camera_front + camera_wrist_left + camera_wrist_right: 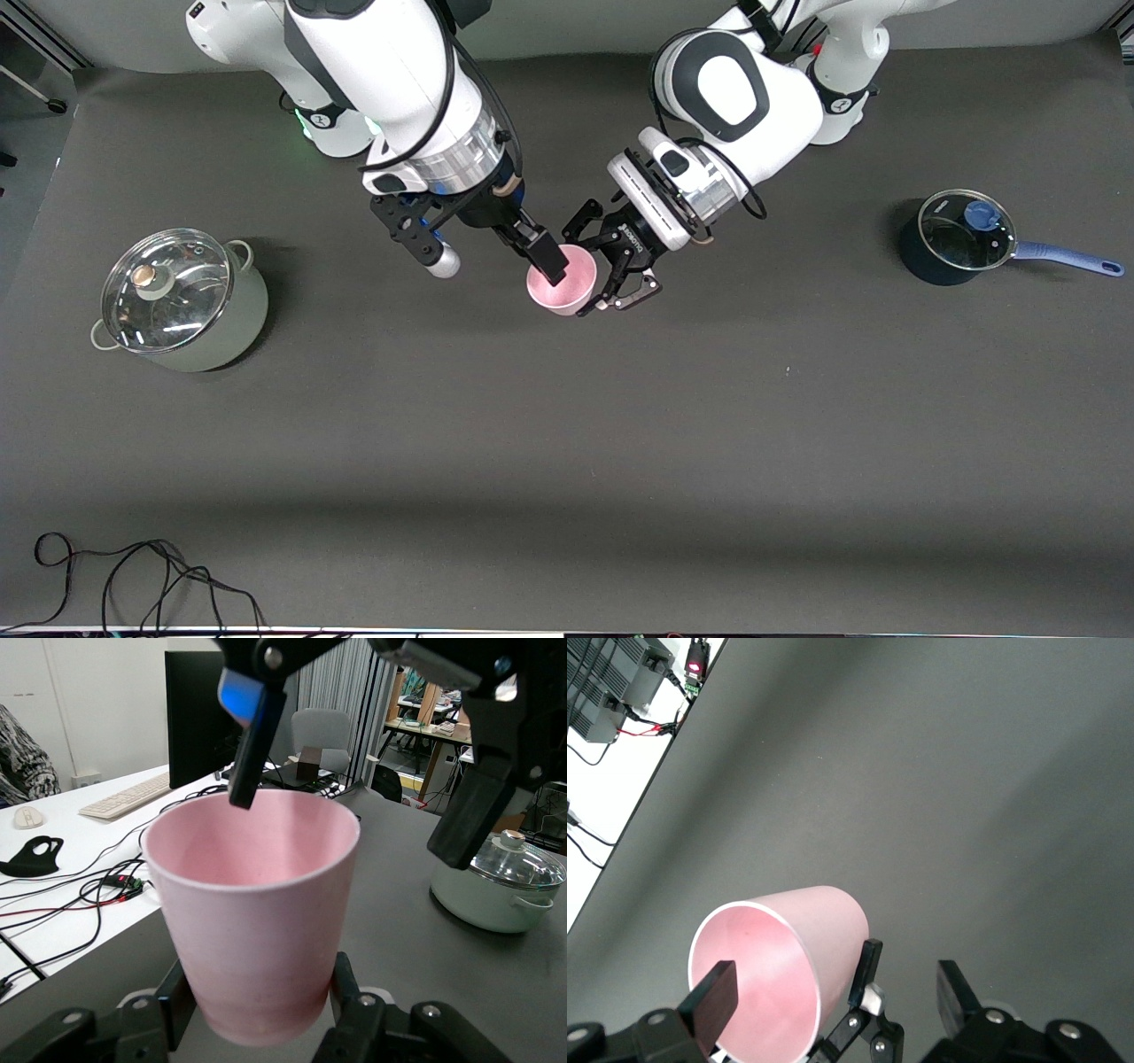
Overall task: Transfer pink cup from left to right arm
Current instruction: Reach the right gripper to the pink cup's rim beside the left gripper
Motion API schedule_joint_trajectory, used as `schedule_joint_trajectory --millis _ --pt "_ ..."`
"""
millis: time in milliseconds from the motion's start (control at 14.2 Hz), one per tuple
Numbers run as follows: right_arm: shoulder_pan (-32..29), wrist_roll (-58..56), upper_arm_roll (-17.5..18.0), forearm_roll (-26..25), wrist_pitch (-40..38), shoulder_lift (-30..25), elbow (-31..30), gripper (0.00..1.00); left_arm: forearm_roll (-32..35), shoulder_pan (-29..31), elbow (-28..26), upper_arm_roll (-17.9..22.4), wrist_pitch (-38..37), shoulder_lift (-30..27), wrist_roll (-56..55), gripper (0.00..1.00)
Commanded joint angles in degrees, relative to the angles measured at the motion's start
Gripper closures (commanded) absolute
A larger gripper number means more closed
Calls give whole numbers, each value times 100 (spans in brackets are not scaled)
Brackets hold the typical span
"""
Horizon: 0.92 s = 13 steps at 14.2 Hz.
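Observation:
The pink cup (567,285) hangs tilted in the air over the middle of the table, its mouth toward the right arm. My left gripper (597,264) is shut on its lower body, a claw pad on each side (182,997). My right gripper (545,257) stands open at the cup's mouth. One of its slim fingers (716,994) reaches inside the rim, the other (955,990) is outside the wall, and neither touches the cup (784,957). In the left wrist view the cup (257,904) fills the middle, with the right gripper's fingers (469,811) above its rim.
A pale green pot with a glass lid (182,301) stands toward the right arm's end, and it also shows in the left wrist view (500,890). A dark blue saucepan with a lid and a long handle (961,239) stands toward the left arm's end. Loose cables (142,576) lie at the table's front edge.

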Motion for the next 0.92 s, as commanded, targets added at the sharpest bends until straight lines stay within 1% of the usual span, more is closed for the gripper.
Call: schedule_joint_trajectory --millis 0,71,141,212,283,848 --pt "-11 -99 -4 53 15 146 224 18 -15 -94 27 62 104 -73 -48 64" --pt "-11 -99 -4 44 15 155 224 35 -15 -94 27 62 156 -73 -48 63" --pt "-2 -108 -4 44 15 155 224 63 -24 -94 27 62 174 -73 -57 63" --pt "-10 -117 -4 44 15 155 224 95 -24 -94 36 54 165 -73 -57 63" --pt "-11 -186 -4 18 15 155 224 100 -24 -94 36 62 174 -73 -57 63" --pt "-19 -319 -13 0 15 155 224 100 -24 -103 27 62 174 -64 -57 63"
